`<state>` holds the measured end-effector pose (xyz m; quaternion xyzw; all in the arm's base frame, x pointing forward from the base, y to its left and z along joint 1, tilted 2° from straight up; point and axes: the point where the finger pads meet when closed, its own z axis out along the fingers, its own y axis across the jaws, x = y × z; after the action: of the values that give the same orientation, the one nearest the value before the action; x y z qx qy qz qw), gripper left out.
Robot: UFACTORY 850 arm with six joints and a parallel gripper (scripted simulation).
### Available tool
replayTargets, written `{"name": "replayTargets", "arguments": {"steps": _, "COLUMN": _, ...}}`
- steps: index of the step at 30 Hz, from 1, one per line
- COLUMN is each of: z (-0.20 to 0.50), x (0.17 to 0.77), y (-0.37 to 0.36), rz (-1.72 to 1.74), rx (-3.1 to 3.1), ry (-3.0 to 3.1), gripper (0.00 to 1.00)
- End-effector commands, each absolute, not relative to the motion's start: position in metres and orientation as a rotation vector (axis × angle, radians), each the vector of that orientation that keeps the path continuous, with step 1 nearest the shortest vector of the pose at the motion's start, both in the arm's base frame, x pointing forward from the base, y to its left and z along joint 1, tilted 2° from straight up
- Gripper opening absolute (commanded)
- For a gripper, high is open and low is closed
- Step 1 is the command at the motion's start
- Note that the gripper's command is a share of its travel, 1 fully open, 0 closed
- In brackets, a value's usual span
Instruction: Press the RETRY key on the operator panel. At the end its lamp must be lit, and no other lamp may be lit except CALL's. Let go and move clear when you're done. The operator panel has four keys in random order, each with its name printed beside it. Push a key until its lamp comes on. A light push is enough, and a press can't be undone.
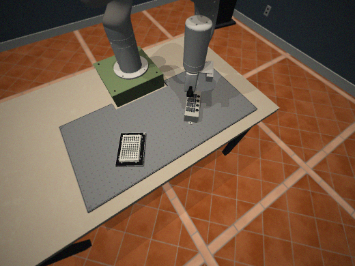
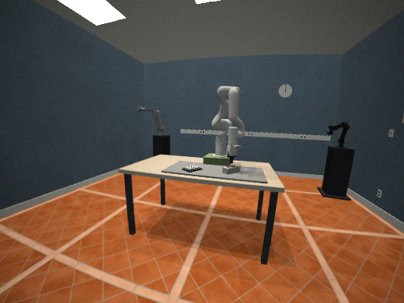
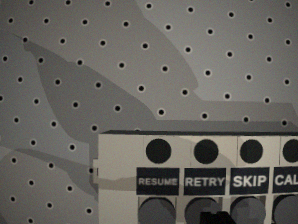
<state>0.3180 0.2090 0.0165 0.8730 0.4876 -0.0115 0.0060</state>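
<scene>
The operator panel point(image 1: 192, 107) is a small pale box on the grey perforated mat, right of the arm's base. The wrist view shows its labels RESUME point(image 3: 158, 181), RETRY point(image 3: 205, 181), SKIP point(image 3: 249, 181) and CALL, which is cut off at the right edge. A round lamp sits above each label, and all the lamps I see are dark, including RETRY's lamp point(image 3: 206, 151). The grey keys lie below the labels. My gripper point(image 1: 190, 91) is shut and empty, pointing down at the panel's far end. Its dark tip point(image 3: 215, 218) shows at the bottom edge, at the RETRY key point(image 3: 202, 210).
A white well plate on a black frame point(image 1: 130, 149) lies on the mat to the front left. The arm's green base block point(image 1: 131, 78) stands behind the panel to the left. The table's right edge is close to the panel.
</scene>
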Motion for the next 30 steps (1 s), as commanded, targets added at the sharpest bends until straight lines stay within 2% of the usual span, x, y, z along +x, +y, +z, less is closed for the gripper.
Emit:
{"name": "replayTargets", "arguments": {"steps": 1, "z": 0.017, "x": 0.319, "y": 0.209, "rz": -0.033, "rx": 2.731, "ry": 1.525, "gripper": 0.00}}
{"name": "replayTargets", "arguments": {"steps": 30, "z": 0.000, "x": 0.318, "y": 0.209, "rz": -0.033, "rx": 2.731, "ry": 1.525, "gripper": 0.00}}
